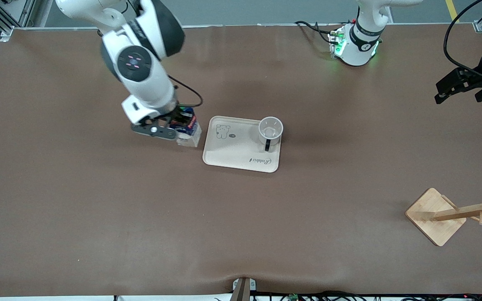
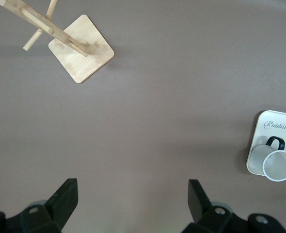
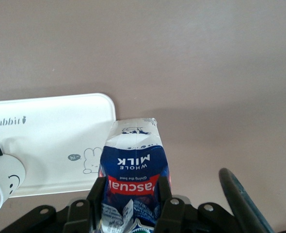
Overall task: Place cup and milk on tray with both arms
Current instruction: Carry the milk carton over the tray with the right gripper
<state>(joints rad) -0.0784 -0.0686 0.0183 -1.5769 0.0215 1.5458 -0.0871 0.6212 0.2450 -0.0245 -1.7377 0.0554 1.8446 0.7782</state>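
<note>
A: Nearest the front cam: wooden mug rack (image 1: 454, 213), square base flat, post standing upright, at the left arm's end of the table. Also shows in the left wrist view (image 2: 70, 46).

B: Tray?

A: Cream tray (image 1: 234, 152), mid-table, at about 10 o'clock from the rack and well apart from it. Rabbit drawing plus script "Rabbit". Seen in both wrist views too (image 2: 278, 121) (image 3: 60, 126).

B: Cup?

A: White mug (image 1: 270, 130) upright on the tray, in the corner toward the left arm's base, black handle pointing at 6 o'clock. Smiley face on its side shows in the right wrist view (image 3: 2, 182).

B: Milk?

A: Blue whole-milk carton (image 1: 187, 127), red label, pale lower part. It's just off the tray edge, at 9 o'clock from the tray, toward the right arm's end. Right gripper (image 1: 174, 125) clamped on the carton's upper part; the fingers (image 3: 169, 204) flank it. Can't tell whether the carton's base touches the table.

B: Left arm?

A: Waits. Left gripper (image 1: 458, 90) up over bare table at the left arm's end, fingers (image 2: 65, 196) spread wide, holding nothing.
</note>
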